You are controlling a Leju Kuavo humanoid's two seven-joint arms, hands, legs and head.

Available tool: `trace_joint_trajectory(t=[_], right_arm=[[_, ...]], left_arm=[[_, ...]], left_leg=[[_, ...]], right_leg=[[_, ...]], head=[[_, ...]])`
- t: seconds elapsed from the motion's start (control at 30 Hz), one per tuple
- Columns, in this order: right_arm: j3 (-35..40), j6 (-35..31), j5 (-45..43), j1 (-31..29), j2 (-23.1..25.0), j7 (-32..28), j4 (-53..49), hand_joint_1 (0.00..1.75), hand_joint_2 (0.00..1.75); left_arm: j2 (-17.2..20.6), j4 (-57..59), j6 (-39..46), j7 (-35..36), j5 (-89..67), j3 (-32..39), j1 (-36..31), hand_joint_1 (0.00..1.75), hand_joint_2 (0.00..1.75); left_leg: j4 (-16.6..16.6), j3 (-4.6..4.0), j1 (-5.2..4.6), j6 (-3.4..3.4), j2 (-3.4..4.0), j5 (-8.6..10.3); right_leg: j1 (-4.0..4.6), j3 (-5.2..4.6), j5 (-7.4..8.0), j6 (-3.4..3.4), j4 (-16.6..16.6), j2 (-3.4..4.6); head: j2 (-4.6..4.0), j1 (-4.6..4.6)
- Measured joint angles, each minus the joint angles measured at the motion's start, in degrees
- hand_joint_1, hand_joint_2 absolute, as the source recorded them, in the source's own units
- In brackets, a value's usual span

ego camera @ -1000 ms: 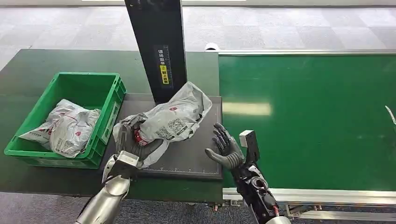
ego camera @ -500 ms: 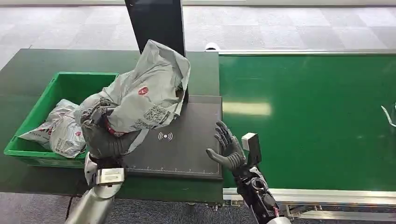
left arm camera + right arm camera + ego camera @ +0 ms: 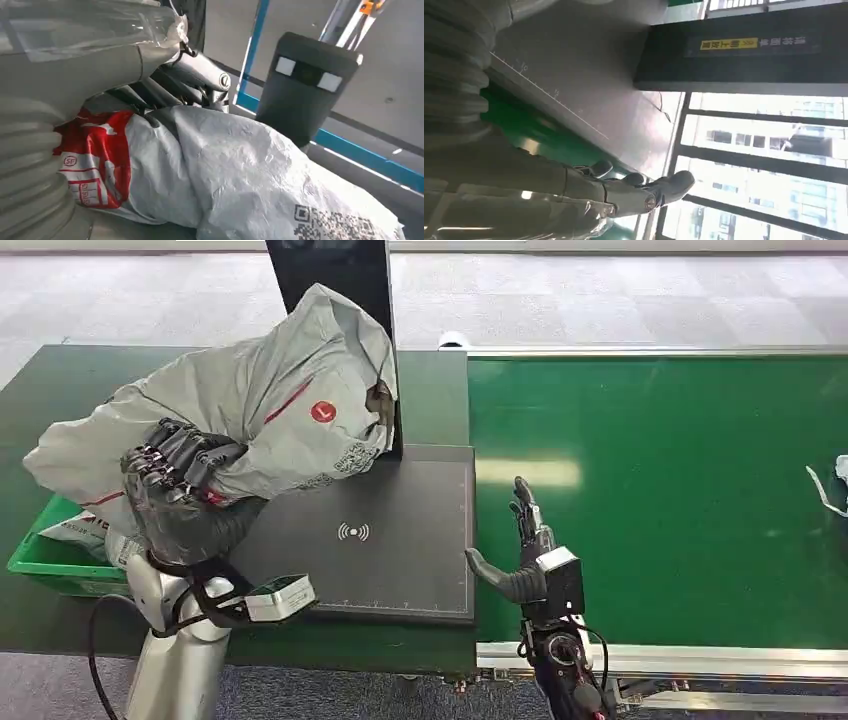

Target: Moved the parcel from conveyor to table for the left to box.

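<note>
Gripping a crumpled grey plastic mailer parcel (image 3: pixel 250 410), the robot's left hand (image 3: pixel 185 495) holds it lifted clear above the table at about ten o'clock from the flat dark-grey scanner pad (image 3: pixel 400 540). Its dark fingers (image 3: pixel 180 455) are curled tight into the bag's lower end, over a red-and-white patch. The parcel hangs partly over the green plastic crate (image 3: pixel 40 565), which sits at nine o'clock from the pad and already has another grey bag in it.

I judge this to be the boxing step: the carry toward the crate is under way. The next move calls for bringing the bag fully over the crate's opening, lowering it and letting go without snagging the rim.

The right hand (image 3: pixel 525 555) stands edge-up at three o'clock from the pad, by the green conveyor belt (image 3: pixel 660 500), fingers stretched out and holding nothing.

The parcel shows a round red logo, a QR-style code and a printed block too small to read. The pad carries a white wireless symbol. The black upright post (image 3: pixel 335 270) at twelve o'clock bears a yellow label, unreadable to me.
</note>
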Motion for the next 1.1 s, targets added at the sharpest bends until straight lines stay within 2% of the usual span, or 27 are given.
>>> trace_joint_trajectory(t=[0.13, 0.23, 0.4, 0.5, 0.67, 0.83, 1.1], right_arm=[[-0.1, -0.7, 0.8, 1.2, -0.1, 0.0, -2.2, 0.00, 1.75], [-0.2, -0.9, 0.9, 2.1, -0.2, 0.0, -3.2, 0.00, 1.75], [-0.3, -0.5, 1.0, 2.7, -0.3, 0.2, -4.0, 0.00, 1.75], [-0.4, 0.3, 0.9, 2.7, -0.3, 0.9, -4.3, 0.00, 1.75], [-0.6, 2.7, 1.5, 3.5, -0.2, 2.0, -6.0, 0.00, 1.75], [-1.3, 3.5, 2.0, 3.8, -0.1, 2.2, -6.2, 0.00, 1.75], [-1.6, 4.4, 2.3, 3.8, 0.0, 2.3, -6.3, 0.00, 1.75]], left_arm=[[0.2, 10.8, 0.0, 10.5, -9.0, 2.8, -4.6, 1.75, 1.75], [0.5, 16.0, 0.1, 12.2, -8.9, 4.4, -6.7, 1.75, 1.75], [1.1, 25.3, 0.1, 19.3, -6.0, 8.9, -10.1, 1.75, 1.75], [2.6, 30.6, 0.1, 24.6, -7.3, 11.2, -12.4, 1.75, 1.75], [6.8, 40.2, -1.9, 34.3, -5.2, 11.3, -14.3, 1.75, 1.75], [11.2, 47.2, -0.9, 36.0, -2.1, 12.0, -15.8, 1.75, 1.75], [14.3, 52.0, -0.4, 36.6, 1.4, 14.7, -17.3, 1.75, 1.75]], left_leg=[[0.0, 0.01, -0.01, 0.02, -0.09, 0.02], [0.0, 0.01, -0.01, 0.02, 0.09, 0.03], [0.0, 0.00, 0.00, 0.01, 0.11, 0.02], [0.0, 0.00, 0.01, 0.01, 0.11, 0.02], [0.0, 0.00, 0.01, 0.00, 0.18, 0.02], [0.0, -0.01, 0.00, 0.00, 0.19, 0.02], [0.0, 0.00, 0.01, -0.02, 0.33, 0.00]], right_leg=[[-0.01, 0.07, 0.02, 0.00, 0.0, -0.08], [-0.01, 0.03, 0.06, -0.03, 0.0, 0.06], [0.00, -0.01, 0.05, -0.03, 0.0, 0.11], [0.01, -0.03, 0.05, -0.04, 0.0, 0.11], [0.01, -0.05, 0.04, -0.04, 0.0, 0.19], [0.01, -0.06, 0.04, -0.04, 0.0, 0.20], [0.02, -0.06, 0.05, -0.04, 0.0, 0.29]], head=[[0.00, 0.02], [0.02, 0.02], [0.02, 0.02], [0.02, 0.02], [0.02, 0.00], [0.00, 0.00], [0.00, 0.02]])
